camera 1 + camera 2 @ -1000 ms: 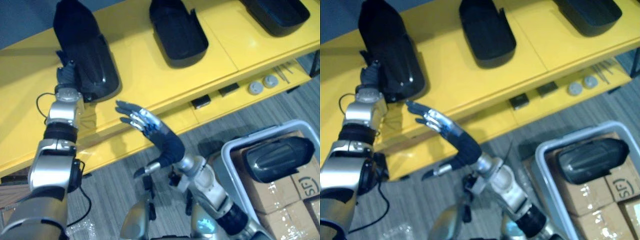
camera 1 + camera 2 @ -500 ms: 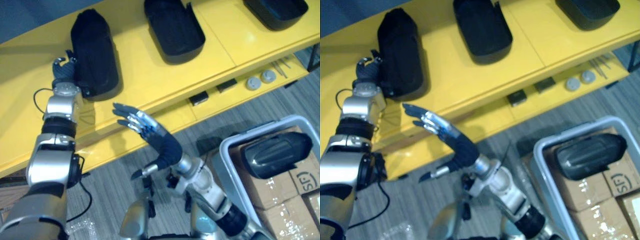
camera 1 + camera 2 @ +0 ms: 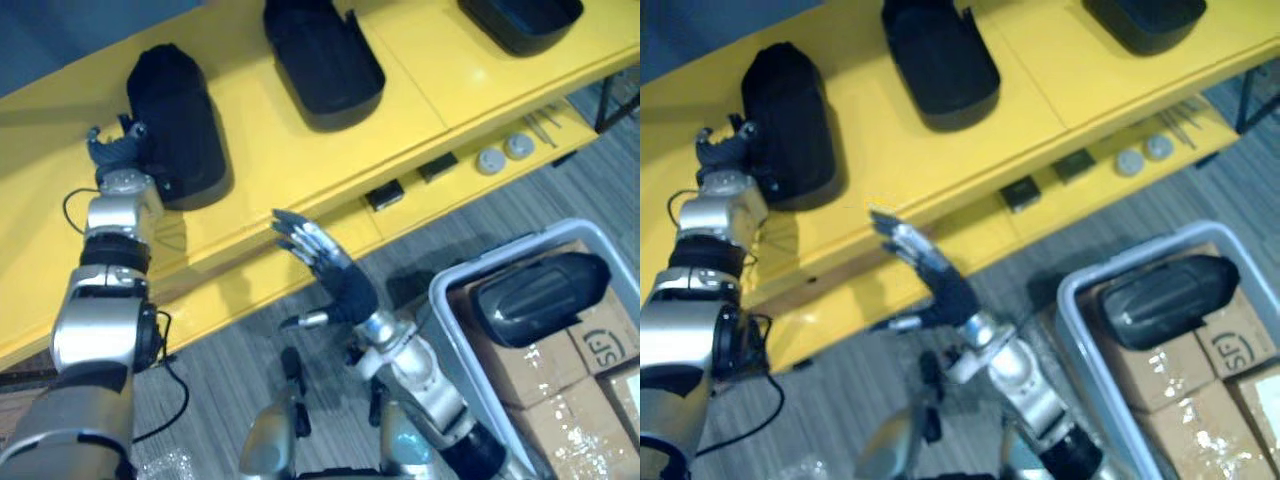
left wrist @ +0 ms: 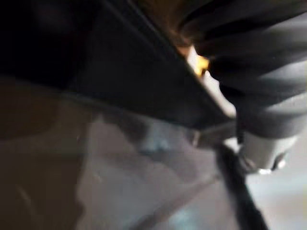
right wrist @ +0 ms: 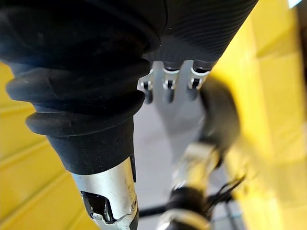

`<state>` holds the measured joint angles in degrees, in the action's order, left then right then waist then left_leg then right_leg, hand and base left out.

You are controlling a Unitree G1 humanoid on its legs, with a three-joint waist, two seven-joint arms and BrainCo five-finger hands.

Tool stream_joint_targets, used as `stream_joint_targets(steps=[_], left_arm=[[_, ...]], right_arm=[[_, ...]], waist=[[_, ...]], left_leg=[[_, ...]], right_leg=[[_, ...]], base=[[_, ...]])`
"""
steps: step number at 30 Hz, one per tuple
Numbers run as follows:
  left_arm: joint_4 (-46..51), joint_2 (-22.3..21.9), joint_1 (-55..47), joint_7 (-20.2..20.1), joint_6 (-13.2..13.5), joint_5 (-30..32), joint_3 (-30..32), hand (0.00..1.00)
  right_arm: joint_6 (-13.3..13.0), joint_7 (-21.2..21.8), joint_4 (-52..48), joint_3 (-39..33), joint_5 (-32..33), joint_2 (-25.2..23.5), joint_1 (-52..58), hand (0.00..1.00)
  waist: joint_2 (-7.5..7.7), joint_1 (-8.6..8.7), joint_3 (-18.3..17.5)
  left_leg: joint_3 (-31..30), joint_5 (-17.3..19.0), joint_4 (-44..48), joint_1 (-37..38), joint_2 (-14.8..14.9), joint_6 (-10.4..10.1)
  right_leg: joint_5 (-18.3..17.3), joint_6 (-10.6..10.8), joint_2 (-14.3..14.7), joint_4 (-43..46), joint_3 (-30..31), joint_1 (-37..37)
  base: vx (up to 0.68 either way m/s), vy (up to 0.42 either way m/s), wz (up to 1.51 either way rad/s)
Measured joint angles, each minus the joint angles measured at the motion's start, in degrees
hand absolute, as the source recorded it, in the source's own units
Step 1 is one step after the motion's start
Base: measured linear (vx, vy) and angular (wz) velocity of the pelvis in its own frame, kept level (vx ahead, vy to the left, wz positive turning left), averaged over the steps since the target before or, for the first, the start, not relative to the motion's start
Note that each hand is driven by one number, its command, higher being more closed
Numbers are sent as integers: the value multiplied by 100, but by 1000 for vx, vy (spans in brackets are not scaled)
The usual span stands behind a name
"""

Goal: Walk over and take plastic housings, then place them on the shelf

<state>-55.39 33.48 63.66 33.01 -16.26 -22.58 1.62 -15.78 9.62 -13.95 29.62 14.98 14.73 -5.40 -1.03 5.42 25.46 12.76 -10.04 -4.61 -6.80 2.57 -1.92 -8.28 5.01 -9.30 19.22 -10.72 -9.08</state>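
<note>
Left eye view: three black housings lie on the yellow shelf (image 3: 280, 150). The left hand (image 3: 115, 148) sits just beside the left housing (image 3: 178, 125), at its left flank, with fingers loosely bent, apart, and closed on nothing. The middle housing (image 3: 322, 60) and the right housing (image 3: 520, 20) lie well apart from both hands. The right hand (image 3: 328, 265) hovers over the shelf's front edge with fingers straight and spread, empty.

Right eye view: a grey bin (image 3: 1080, 335) stands on the floor at the robot's right, with one more housing (image 3: 1165, 290) lying on cardboard boxes (image 3: 1230, 345) inside it. The left hand shows no hold on the left housing, which rests flat on the shelf.

Left wrist view: a dark surface lies very close past the ribbed cover. It may be the left housing, but that cannot be told, and the hand's fingers are not visible here.

Right wrist view: the right hand's fingers (image 5: 168, 91) stand in a straight row with nothing between them, and the shelf is a yellow blur beyond.

Judged from this, the placing of the left housing looks done and the step in hand is the release. The next move probably calls for drawing the left arm clear without nudging that housing. The robot would then turn right toward the bin and reach for the housing there, likely with both hands.
</note>
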Motion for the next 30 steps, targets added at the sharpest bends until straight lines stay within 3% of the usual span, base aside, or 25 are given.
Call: stream_joint_targets(steps=[4,7,11,14,18,20,24,27,28,29,30], left_arm=[[52,8,0,413,259,3,4,0],[351,31,0,688,504,58,11,0],[596,35,-19,733,818,219,9,0],[1149,28,-457,672,1095,404,-6,0],[2497,-29,-1644,434,1384,862,156,0],[3623,-31,-2713,312,1512,1253,737,0],[4654,-126,-3973,75,1639,1597,1396,0],[5437,-539,-5090,-22,1835,1638,1901,0],[5819,-928,-5729,-35,1953,1636,2080,0],[5916,-1027,-5865,-36,1955,1637,2112,0],[6214,-1405,-6358,-40,1959,1644,2172,0]], right_arm=[[-4,405,-36,-319,1,233,733,0],[-313,698,-35,-376,3,246,902,0],[-644,897,-28,-214,-8,249,824,0],[-694,814,138,146,-308,257,477,0],[-684,471,417,178,-605,252,-4,0],[-639,166,457,-94,-702,275,-302,0],[-534,-264,637,-519,-857,294,-496,0],[-349,-802,869,-885,-960,290,-558,0],[-225,-1125,1029,-1072,-1108,246,-567,0],[-185,-1191,1058,-1114,-1133,227,-570,0],[-72,-1466,1147,-1279,-1143,147,-570,0]], waist=[[63,175,-24],[131,240,-62],[203,307,-176],[207,288,-508],[203,22,-845],[166,-227,-1036],[55,-481,-1321],[-55,-680,-1470],[-98,-812,-1536],[-103,-835,-1542],[-117,-913,-1552]], left_leg=[[63,15,-1,91,29,-17],[181,48,-3,169,49,-34],[202,104,-10,297,58,-17],[163,141,-35,289,61,15],[-55,141,-7,396,24,18],[-193,142,-8,450,9,17],[-457,145,-37,464,-41,14],[-684,153,-42,476,-102,-1],[-727,146,-43,467,-116,-3],[-734,144,-43,466,-120,-5],[-756,129,-44,463,-136,-10]], right_leg=[[27,-6,28,-62,38,81],[42,-12,42,-101,106,116],[131,15,71,-341,107,343],[294,53,104,-751,-5,564],[437,88,138,-1206,-282,1018],[441,82,153,-1331,-464,1215],[458,77,159,-1487,-751,1449],[475,86,155,-1606,-985,1625],[465,71,147,-1659,-1008,1632],[460,60,145,-1669,-1012,1636],[463,61,140,-1693,-1072,1671]], base=[[27,-17,-8],[25,-13,-16],[33,-1,-6],[59,25,8],[81,26,30],[27,-2,33],[-2,8,37],[-43,18,34],[-58,27,21],[-51,30,13],[-38,20,21]])
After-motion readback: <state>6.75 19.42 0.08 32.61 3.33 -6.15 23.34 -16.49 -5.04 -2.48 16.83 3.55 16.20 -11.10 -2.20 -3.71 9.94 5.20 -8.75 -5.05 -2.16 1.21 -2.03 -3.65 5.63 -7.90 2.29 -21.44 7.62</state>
